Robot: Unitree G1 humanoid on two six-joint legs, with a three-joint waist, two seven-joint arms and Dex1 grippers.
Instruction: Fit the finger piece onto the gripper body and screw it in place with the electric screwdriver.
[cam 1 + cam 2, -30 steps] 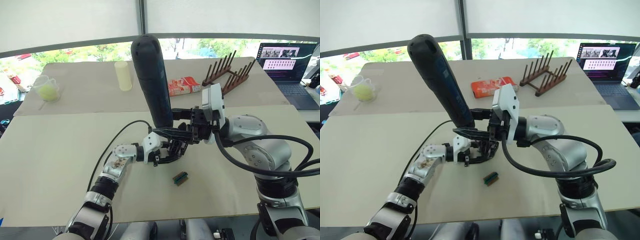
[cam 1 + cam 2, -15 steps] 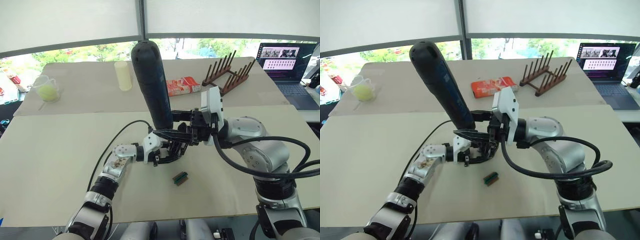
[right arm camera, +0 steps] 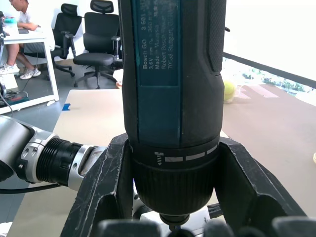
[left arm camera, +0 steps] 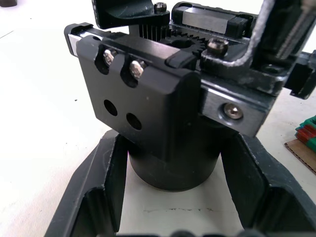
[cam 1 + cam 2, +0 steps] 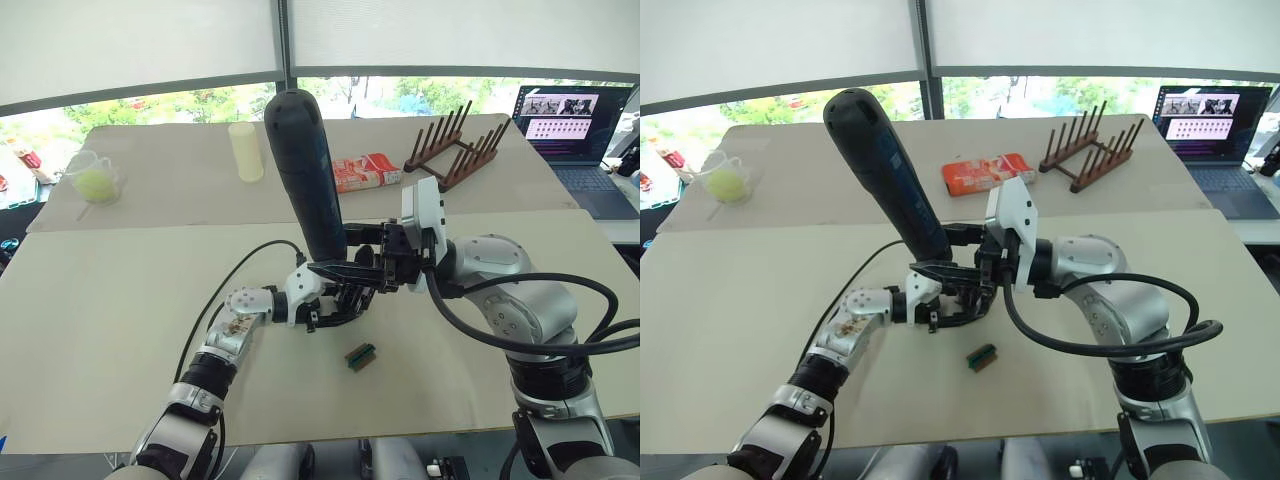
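Table (image 5: 100, 300) | right end effector (image 5: 352, 258) clamps electric screwdriver (image 5: 305, 170), tilt about the same | left end effector (image 5: 340, 305) still pinches gripper body (image 4: 163, 113)

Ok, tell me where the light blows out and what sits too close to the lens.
Right wrist view: the window blind beside the electric screwdriver is washed out white. Left wrist view: the table glares pale, and the gripper body crowds the lens. Eye views: the windows behind are bright, the laptop screen still readable.
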